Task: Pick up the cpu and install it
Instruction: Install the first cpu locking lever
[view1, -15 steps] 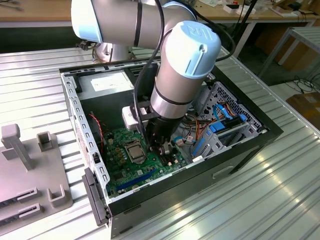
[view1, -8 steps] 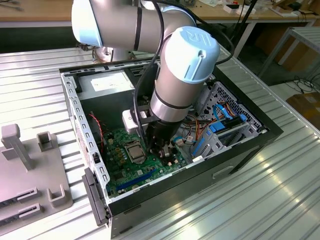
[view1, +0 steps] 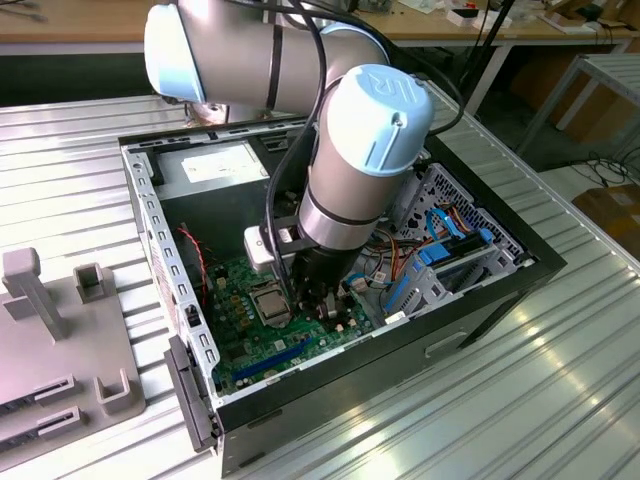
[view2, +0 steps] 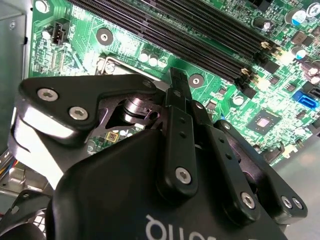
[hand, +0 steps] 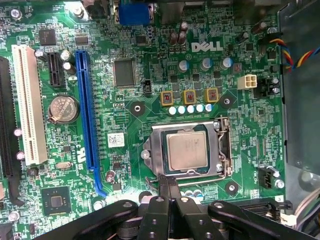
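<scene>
fingers (hand: 168, 186) closed, empty | cpu (hand: 187, 151) seated in socket | ribbed metal table (view1: 560, 380)

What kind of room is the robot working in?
Probably a workshop or robot lab. An open computer case with a green motherboard lies on a ribbed metal table, with workbenches behind and the cpu sitting in its socket.

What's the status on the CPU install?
Gripper shut, empty, at the socket's edge. CPU seated in socket on motherboard. Nothing in the way.
</scene>
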